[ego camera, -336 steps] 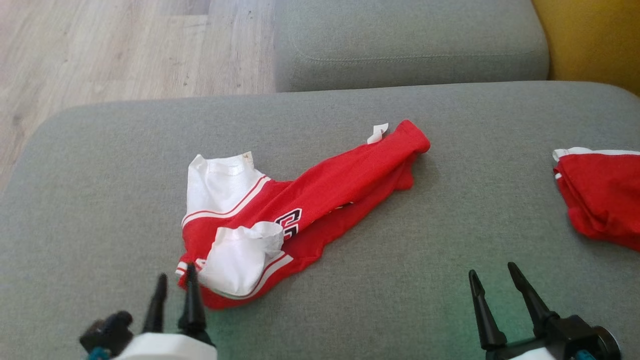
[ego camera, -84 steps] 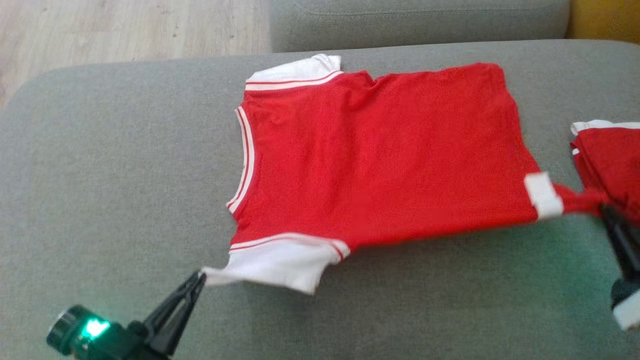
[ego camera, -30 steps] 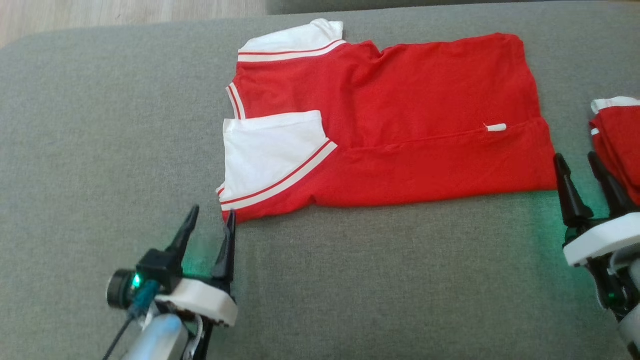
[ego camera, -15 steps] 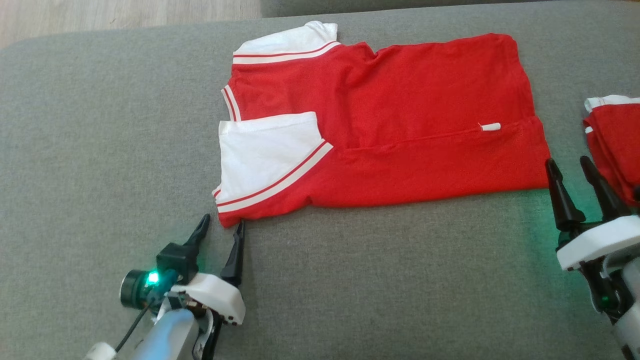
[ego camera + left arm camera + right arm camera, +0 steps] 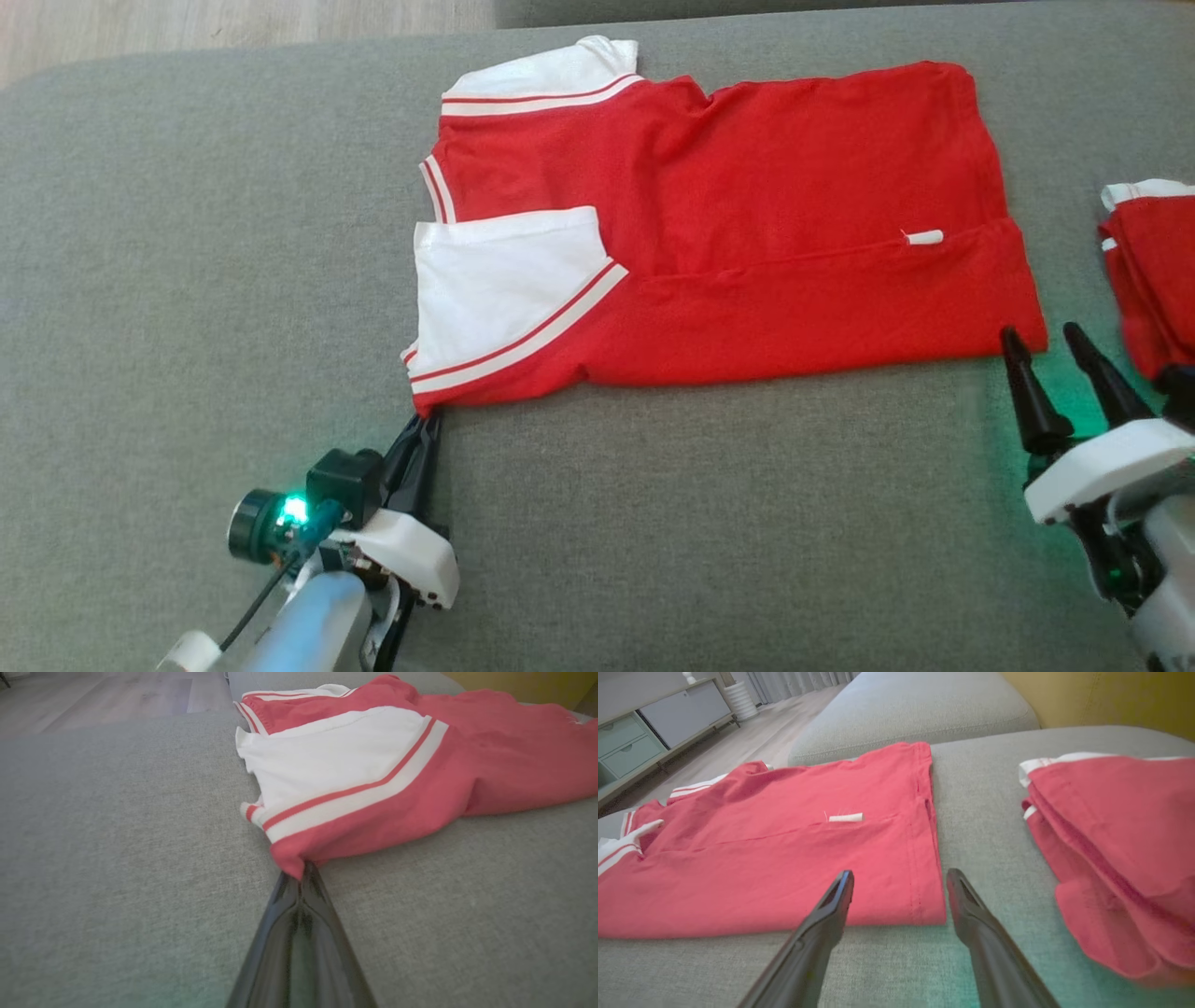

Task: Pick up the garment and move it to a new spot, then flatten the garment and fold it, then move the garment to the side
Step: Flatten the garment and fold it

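Right. Garment (image 5: 747, 187) lies flat on the grey sofa cushion (image 5: 187, 280), mid-to-far part of it, long axis L–R, collar end at robot's L. Near long edge is turned over onto the body, and the white sleeve (image 5: 504, 271) sits on top of that flap. A 2nd red garment (image 5: 1148, 271), folded, lies apart at far R.

Step in hand (my read): next lengthwise fold, with both near corners to be lifted & carried toward the far edge.

L gripper (image 5: 425, 425): fingers pressed together, pinching the near-L corner. In the wrist view the red tip of cloth sits right at the tips. Arm comes in from lower L, fingers low to the cushion.

R gripper (image 5: 1040, 331): fingers spread, nothing held. Tips straddle the near-R hem corner. In the wrist view one finger is over the cloth, the other over bare cushion just beside the hem. Forearm at lower R, fingers leaning slightly L.

To do it well:
- R shd close on both layers at the corner before any lift. Top layer alone wd let the flap open.
- Raise both ends together, level, cloth taut betw. grippers, so the fold line stays straight.
- Keep R clear of the 2nd garment.
- Sleeve may slide, so go slow.
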